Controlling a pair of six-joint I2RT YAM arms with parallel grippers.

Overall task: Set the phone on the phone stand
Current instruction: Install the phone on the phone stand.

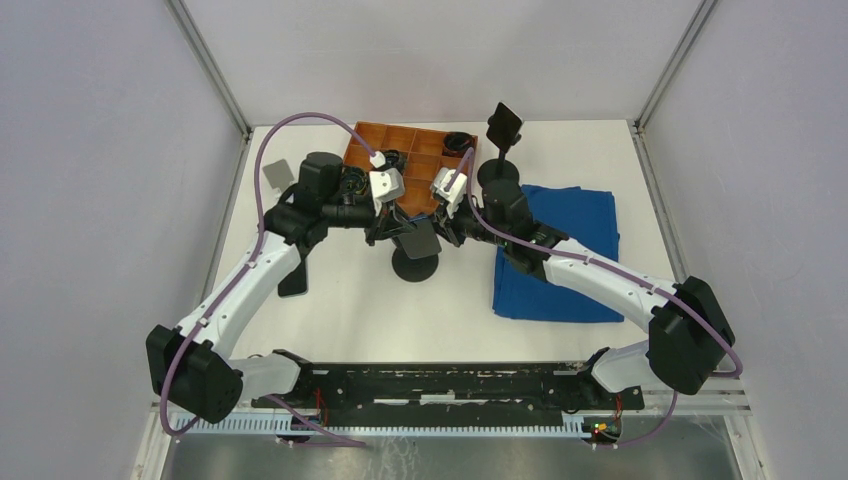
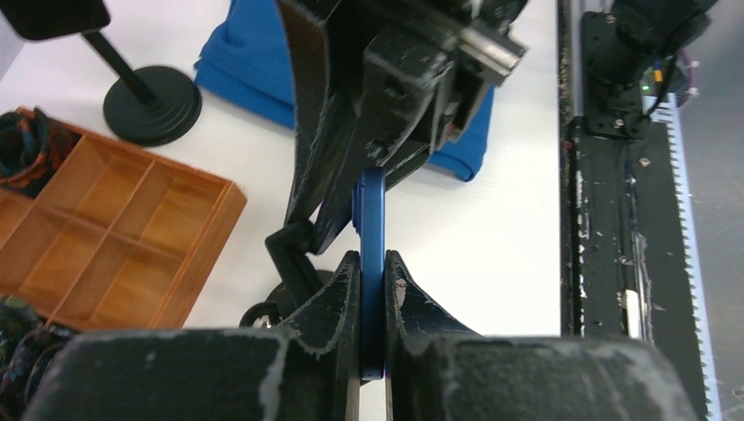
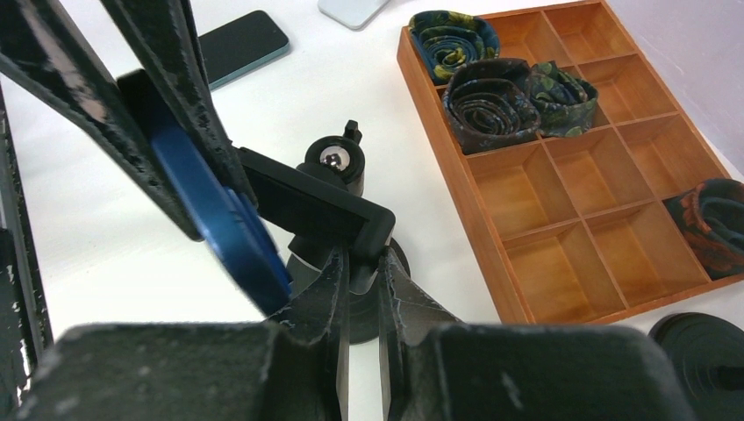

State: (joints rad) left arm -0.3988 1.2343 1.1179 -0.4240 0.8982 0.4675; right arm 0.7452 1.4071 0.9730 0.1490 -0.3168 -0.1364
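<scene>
The phone [image 2: 369, 202] is held on its edge between the closed fingers of the left gripper [image 2: 372, 267], sticking out toward twelve o'clock; the phone stand [image 3: 316, 206] is pinched tight by the right gripper [image 3: 360, 260]; the phone is seen at ten o'clock from that gripper, just beside the stand.

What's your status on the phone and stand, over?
Left end effector shut on blue phone, edge-on. Right end effector shut on phone stand cradle. Phone at cradle, not yet released.
</scene>
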